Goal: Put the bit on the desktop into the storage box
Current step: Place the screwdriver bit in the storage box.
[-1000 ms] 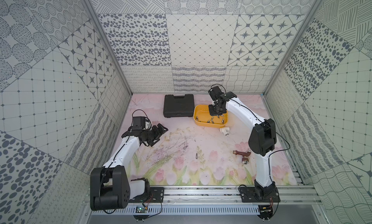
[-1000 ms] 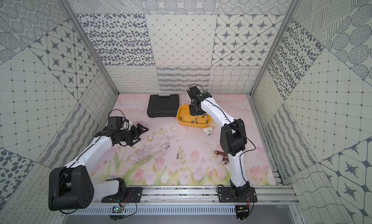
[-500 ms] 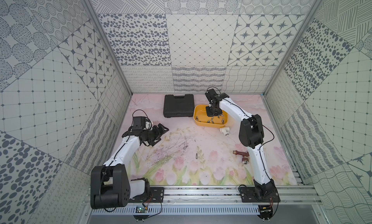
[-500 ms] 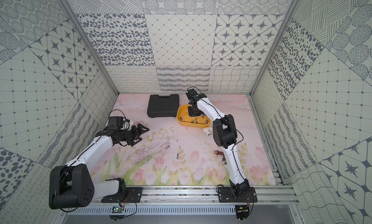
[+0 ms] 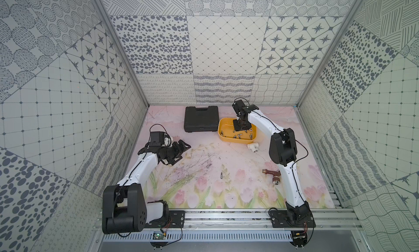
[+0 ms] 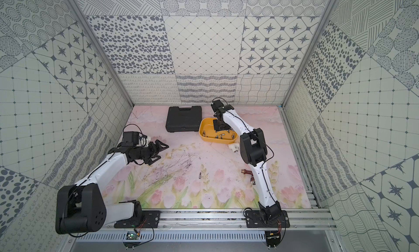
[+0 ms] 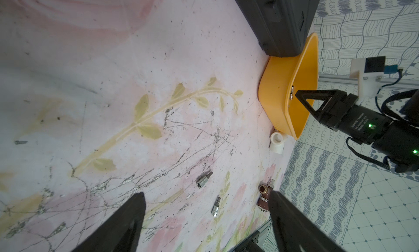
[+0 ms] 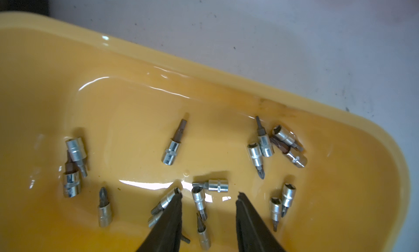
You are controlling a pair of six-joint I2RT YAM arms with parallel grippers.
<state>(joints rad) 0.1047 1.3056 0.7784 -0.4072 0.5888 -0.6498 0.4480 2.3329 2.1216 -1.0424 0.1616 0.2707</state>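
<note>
Pink flowery bench [image 5: 238,194] has a small silver metal bit [image 5: 221,175] lying loose. Stretched far out, the right pincer [image 8: 209,194] points down inside the shallow yellow plastic tub [image 5: 223,130], spread apart and empty. Bent low over the bench, the left pincer [image 5: 184,152] hovers, wide apart.

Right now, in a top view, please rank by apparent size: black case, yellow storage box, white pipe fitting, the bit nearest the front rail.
1. black case and storage box: about alike; the right arm covers part of the box.
2. white pipe fitting.
3. bit nearest the front rail, clearly smallest.

Left gripper [image 7: 206,193] agape, right gripper [image 8: 208,193] parted, seemingly empty
</note>
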